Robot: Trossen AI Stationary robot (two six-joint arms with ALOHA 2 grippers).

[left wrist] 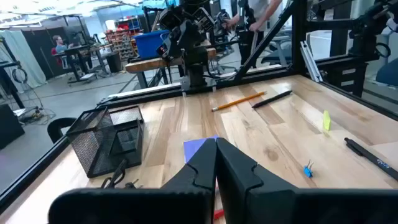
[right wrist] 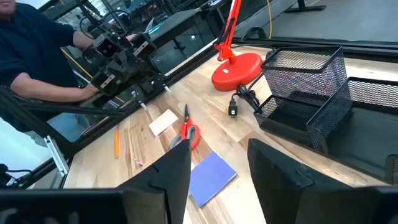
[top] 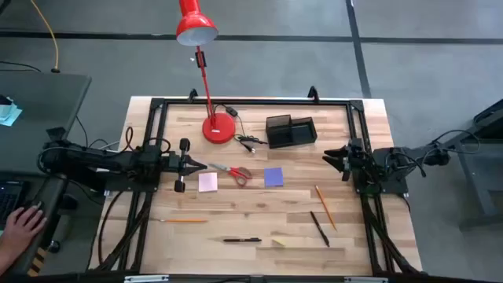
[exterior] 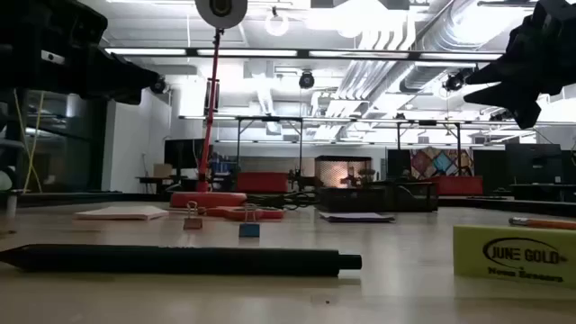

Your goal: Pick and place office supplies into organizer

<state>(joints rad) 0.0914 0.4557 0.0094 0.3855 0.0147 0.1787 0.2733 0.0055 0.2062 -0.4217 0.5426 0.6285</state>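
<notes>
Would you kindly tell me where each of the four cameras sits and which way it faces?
High view: overhead, straight down on the wooden table; both arms show, left gripper, right gripper.
Low view: table height, level past a black pen; dark arm parts show above.
Left wrist view: looks past shut fingers toward the right arm.
Right wrist view: looks past open fingers toward the left arm.
Shared by both wrist views: black mesh organizer, blue sticky-note pad.

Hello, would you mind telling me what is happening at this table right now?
Nothing is being handled yet. The left gripper hangs with its fingers shut near the pink sticky pad, and the right gripper waits open at the opposite edge. The scissors, purple pad, pencils and pens all lie loose on the table; nothing shows inside the black mesh organizer by the red lamp.
</notes>
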